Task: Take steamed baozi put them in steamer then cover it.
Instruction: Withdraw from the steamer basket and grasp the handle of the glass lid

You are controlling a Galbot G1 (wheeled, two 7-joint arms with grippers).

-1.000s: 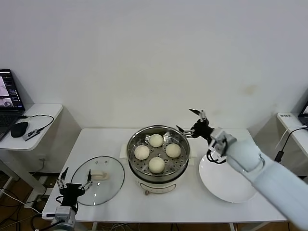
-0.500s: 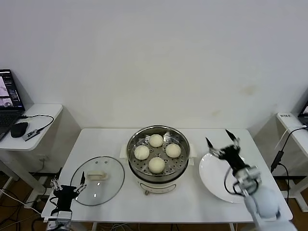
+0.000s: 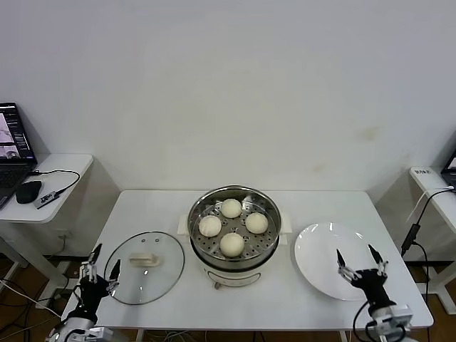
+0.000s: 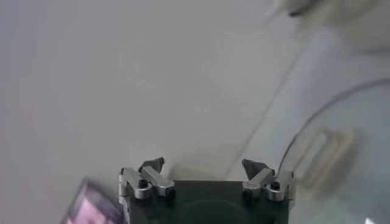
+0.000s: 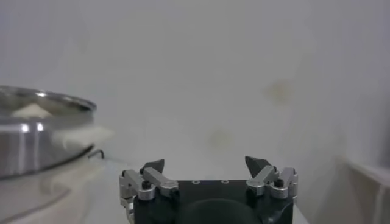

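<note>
The steamer (image 3: 201, 246) stands at the middle of the white table with no cover on it. Four baozi lie on its perforated tray, at the back (image 3: 231, 208), left (image 3: 210, 225), right (image 3: 256, 223) and front (image 3: 231, 244). The glass cover (image 3: 162, 274) lies flat on the table left of the steamer, handle (image 3: 146, 261) up. My left gripper (image 3: 105, 260) is open and empty at the table's front left edge, just left of the cover (image 4: 341, 140). My right gripper (image 3: 355, 255) is open and empty, well above the front of the plate. The right wrist view shows the steamer (image 5: 36, 137) off to one side.
A flat white plate (image 3: 320, 249) lies right of the steamer, with nothing on it. A side table (image 3: 64, 167) at the left holds a laptop (image 3: 13, 142) and a mouse (image 3: 28, 191). Another small table (image 3: 427, 178) with cables stands at the right.
My right arm has drawn back from beside the steamer's right rim and down, to above the front of the plate. My left gripper has shifted slightly near the cover's left edge.
</note>
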